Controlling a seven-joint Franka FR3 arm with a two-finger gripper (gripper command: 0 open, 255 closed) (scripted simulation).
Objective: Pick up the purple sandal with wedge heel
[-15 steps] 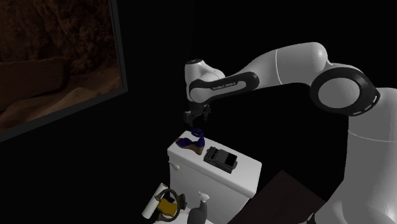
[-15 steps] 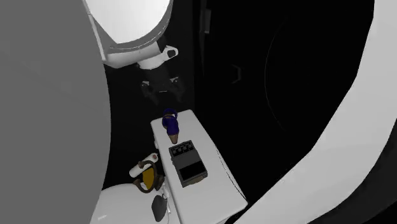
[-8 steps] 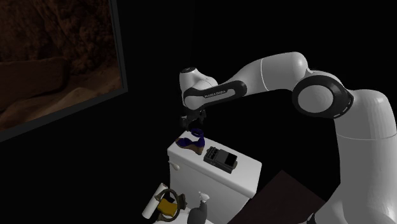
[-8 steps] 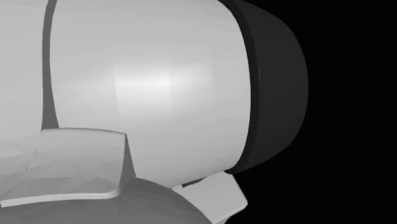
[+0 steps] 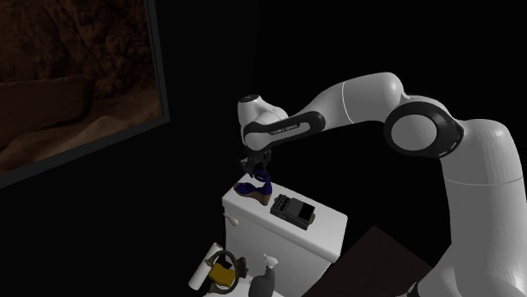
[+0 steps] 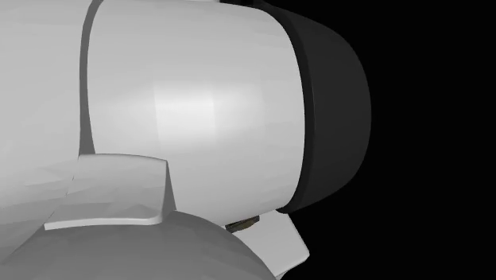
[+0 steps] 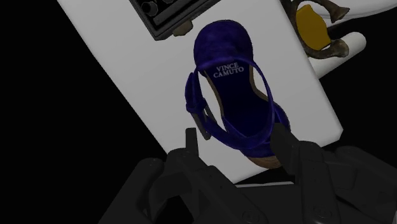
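The purple sandal [image 5: 253, 187] with a tan wedge heel stands at the far end of a white toilet tank lid [image 5: 325, 226]. My gripper [image 5: 256, 167] has come straight down on it. In the wrist view the sandal [image 7: 232, 95] lies between my two black fingers, its insole reading "Vince Camuto". The gripper [image 7: 236, 145] is still open around the heel end: there is a gap between the left finger and the buckled ankle strap. In the second exterior view the arm's white shell [image 6: 199, 103] blocks the scene.
A black pedal-like box [image 5: 293, 211] sits on the lid just beside the sandal. Below the tank lie a yellow object [image 5: 222, 274] and a spray bottle [image 5: 266, 274]. A dark brown surface [image 5: 380, 261] is at the lower right. A framed brown picture [image 5: 76, 76] hangs at left.
The gripper has come down from above the sandal and is still open around its heel end. The arm swung in front of the second exterior camera.
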